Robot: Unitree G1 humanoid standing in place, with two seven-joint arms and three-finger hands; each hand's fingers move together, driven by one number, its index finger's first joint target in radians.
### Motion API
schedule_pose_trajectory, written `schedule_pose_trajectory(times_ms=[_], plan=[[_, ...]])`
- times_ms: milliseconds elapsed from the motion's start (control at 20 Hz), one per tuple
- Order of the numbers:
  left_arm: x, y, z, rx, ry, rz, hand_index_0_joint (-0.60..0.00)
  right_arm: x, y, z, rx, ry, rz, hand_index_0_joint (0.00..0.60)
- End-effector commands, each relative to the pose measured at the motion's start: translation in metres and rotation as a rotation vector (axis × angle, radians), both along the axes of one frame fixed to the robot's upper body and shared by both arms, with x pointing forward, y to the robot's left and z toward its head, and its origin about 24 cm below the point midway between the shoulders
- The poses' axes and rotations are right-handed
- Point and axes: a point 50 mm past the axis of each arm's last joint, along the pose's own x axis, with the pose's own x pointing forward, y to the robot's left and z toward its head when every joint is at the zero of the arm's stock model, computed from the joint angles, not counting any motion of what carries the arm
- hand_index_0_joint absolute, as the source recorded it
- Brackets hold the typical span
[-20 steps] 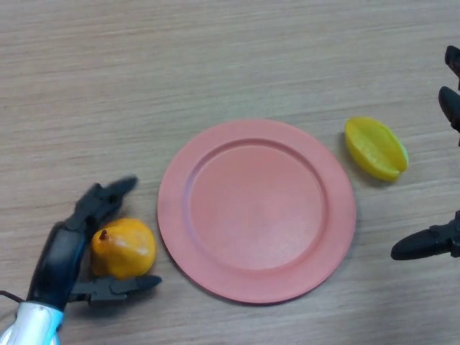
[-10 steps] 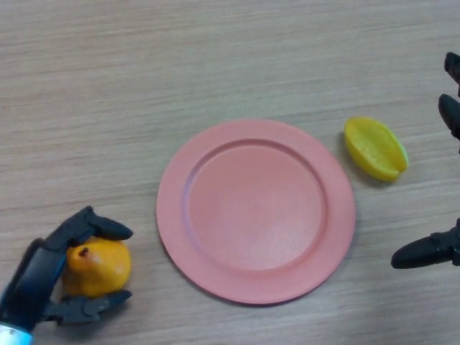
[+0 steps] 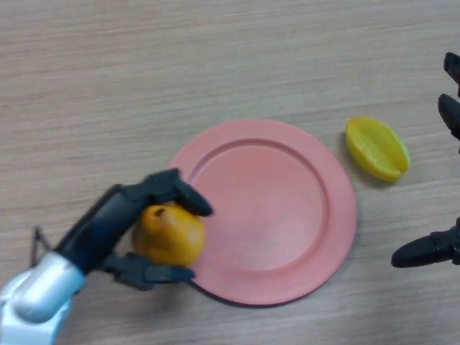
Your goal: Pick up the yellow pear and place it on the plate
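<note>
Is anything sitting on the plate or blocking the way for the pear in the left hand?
Nothing visible does. The left hand grips the pear at the left rim of the plate, whose surface is bare. The yellow starfruit lies on the table off the plate's right side, and the right hand sits at the right edge.

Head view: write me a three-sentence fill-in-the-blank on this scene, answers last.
1. The left hand has its fingers curled round the yellow ____.
2. The pear is over the ____ edge of the pink plate.
3. The yellow starfruit lies to the plate's ____.
Answers: pear; left; right
</note>
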Motion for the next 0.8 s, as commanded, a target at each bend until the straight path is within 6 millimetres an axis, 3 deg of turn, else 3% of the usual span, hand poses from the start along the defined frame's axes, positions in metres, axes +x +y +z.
schedule_pose_trajectory(times_ms=[50,200,250,450,500,650,700,750,800], plan=[[0.017,-0.014,0.030,-0.037,-0.228,-0.038,-0.600,-0.009,-0.006,0.031,-0.021,-0.194,-0.008,0.000],[0.029,-0.029,0.025,-0.067,-0.249,-0.052,-0.600,-0.010,-0.008,0.032,-0.025,-0.200,-0.018,0.000],[0.036,-0.036,0.024,-0.048,-0.344,-0.057,-0.600,-0.011,-0.008,0.033,-0.029,-0.210,-0.019,0.000],[0.055,-0.034,0.028,-0.249,-0.263,0.092,-0.600,-0.011,-0.010,0.036,-0.048,-0.237,-0.032,0.000],[0.056,-0.034,0.028,-0.250,-0.256,0.100,-0.550,-0.011,-0.010,0.036,-0.050,-0.237,-0.032,0.000],[0.059,-0.035,0.024,-0.218,-0.245,0.132,-0.151,-0.013,-0.010,0.038,-0.054,-0.244,-0.037,0.000],[0.060,-0.037,0.022,-0.201,-0.241,0.143,-0.050,-0.014,-0.010,0.038,-0.051,-0.247,-0.038,0.000],[0.061,-0.039,0.022,-0.188,-0.237,0.147,0.000,-0.015,-0.009,0.039,-0.050,-0.252,-0.041,0.000],[0.061,-0.039,0.022,-0.185,-0.235,0.146,0.000,-0.015,-0.009,0.039,-0.053,-0.257,-0.043,0.000]])
